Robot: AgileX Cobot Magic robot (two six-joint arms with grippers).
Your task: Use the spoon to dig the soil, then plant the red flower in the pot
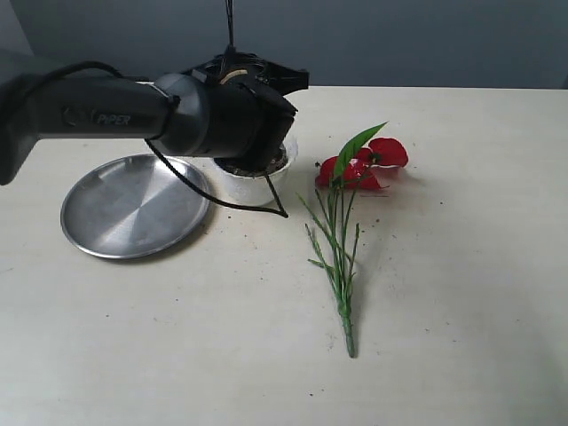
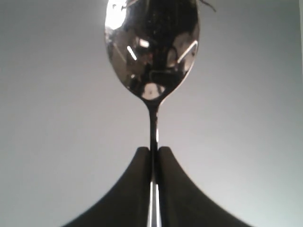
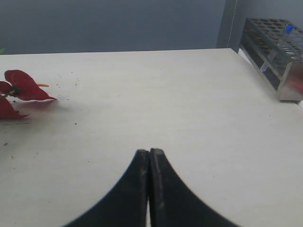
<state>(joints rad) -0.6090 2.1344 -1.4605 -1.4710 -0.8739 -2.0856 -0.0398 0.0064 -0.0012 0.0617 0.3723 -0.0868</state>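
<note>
Overall, a pale cream desk (image 1: 461,337) is carrying the things under a grey-blue back wall, with dark crumbs lying near the red flower (image 1: 355,169), which is lying flat on the desk to the right of the pot (image 1: 257,182), stems pointing toward the camera. A steel plate (image 1: 133,206) is sitting left of the pot, and a metal rack (image 3: 277,52) is standing at a far desk edge. The left arm is reaching in from the left above the pot, hiding most of the soil (image 1: 241,167). The left gripper (image 2: 154,153) jaws are pinching the handle of the spoon (image 2: 151,47). The right gripper (image 3: 149,158) is hanging over bare desk, jaws pressed together on nothing.
</note>
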